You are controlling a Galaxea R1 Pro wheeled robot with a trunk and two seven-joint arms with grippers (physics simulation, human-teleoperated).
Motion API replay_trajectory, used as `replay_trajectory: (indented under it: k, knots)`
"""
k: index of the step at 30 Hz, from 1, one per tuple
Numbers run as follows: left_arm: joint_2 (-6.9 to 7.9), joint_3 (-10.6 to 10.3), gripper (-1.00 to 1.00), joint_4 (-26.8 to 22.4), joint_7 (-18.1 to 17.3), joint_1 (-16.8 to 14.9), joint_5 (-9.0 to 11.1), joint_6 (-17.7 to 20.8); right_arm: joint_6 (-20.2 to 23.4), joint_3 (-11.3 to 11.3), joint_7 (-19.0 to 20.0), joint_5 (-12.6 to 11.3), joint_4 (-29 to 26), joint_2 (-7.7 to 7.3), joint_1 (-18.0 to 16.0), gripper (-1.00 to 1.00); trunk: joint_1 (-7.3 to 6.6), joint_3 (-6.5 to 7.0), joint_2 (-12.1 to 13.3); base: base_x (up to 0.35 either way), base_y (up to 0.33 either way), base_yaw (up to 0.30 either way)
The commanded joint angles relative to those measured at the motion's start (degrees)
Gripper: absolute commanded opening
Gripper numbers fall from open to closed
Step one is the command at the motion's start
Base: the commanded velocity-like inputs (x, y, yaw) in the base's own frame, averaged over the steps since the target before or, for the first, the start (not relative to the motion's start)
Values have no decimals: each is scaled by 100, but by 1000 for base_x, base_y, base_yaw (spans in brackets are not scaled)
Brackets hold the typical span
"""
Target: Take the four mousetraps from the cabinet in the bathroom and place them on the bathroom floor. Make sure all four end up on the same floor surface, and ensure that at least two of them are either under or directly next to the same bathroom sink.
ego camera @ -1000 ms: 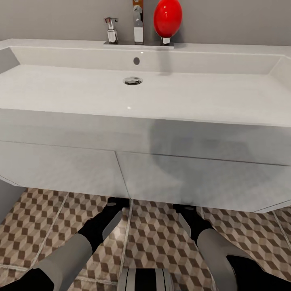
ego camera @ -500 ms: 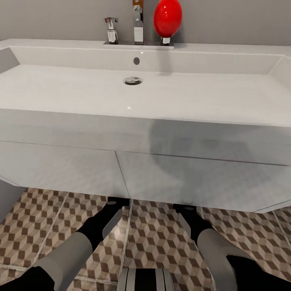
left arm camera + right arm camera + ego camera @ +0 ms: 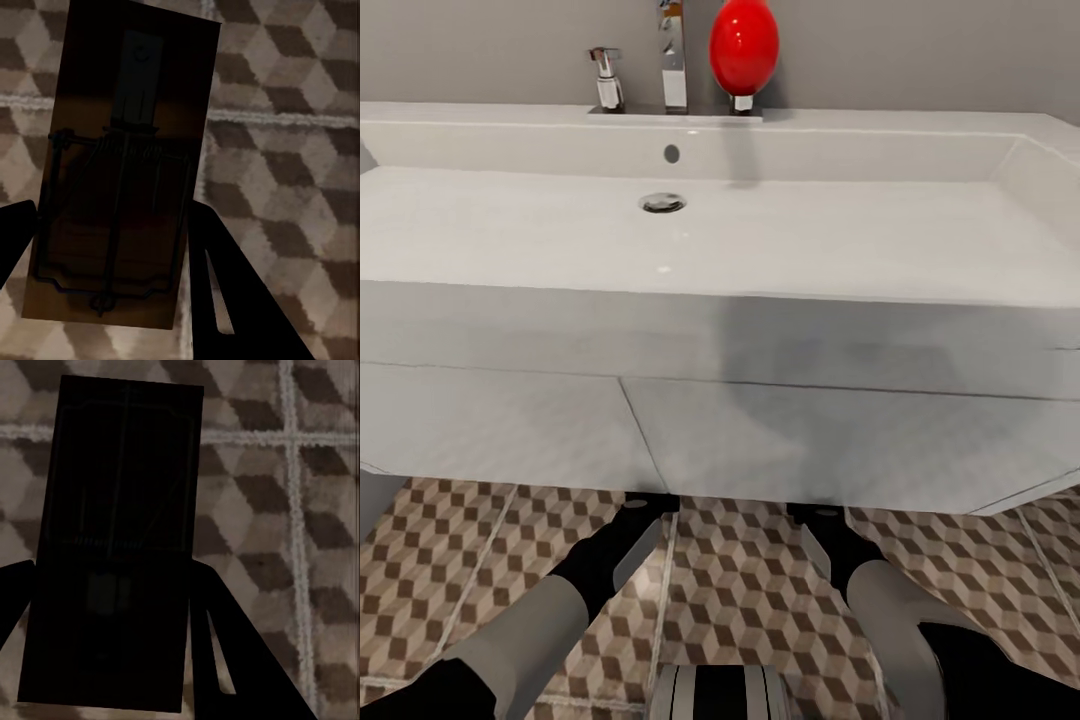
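Observation:
In the left wrist view a dark brown mousetrap [image 3: 127, 112] with wire parts sits between the two dark fingers of my left gripper [image 3: 111, 206], which is shut on its long edges over the cube-patterned bathroom floor [image 3: 300, 150]. In the right wrist view my right gripper [image 3: 112, 566] is shut on a second, very dark mousetrap [image 3: 124, 465] above the same tiles [image 3: 315, 532]. From the head, both forearms [image 3: 610, 560] [image 3: 840, 560] reach down under the white vanity [image 3: 810, 440] that carries the wide sink [image 3: 760, 330]; its lower edge hides both hands. The cabinet is in view.
A chrome tap [image 3: 674, 60], a small chrome fitting [image 3: 605, 85] and a red egg-shaped object [image 3: 744, 45] stand on the sink's back ledge against the grey wall. The vanity's underside hangs low over the tiled floor [image 3: 740, 590]. My base [image 3: 720, 695] shows at the bottom edge.
The whole head picture has shifted a little to the left, so the camera has turned right. Both arms keep the same pose under the vanity.

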Motion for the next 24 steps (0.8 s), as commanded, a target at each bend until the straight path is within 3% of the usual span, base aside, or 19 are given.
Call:
replay_trajectory:
  k: [1,24]
  knots:
    - [4,-36,-100,-102,40,-6,23,16,33,-65,2,26,-237,4,-8,-100,-2,0,-2,0,0,-79]
    - [4,-36,-100,-92,40,-5,23,25,25,-65,2,26,-237,13,-4,-100,-2,18,-2,0,0,-26]
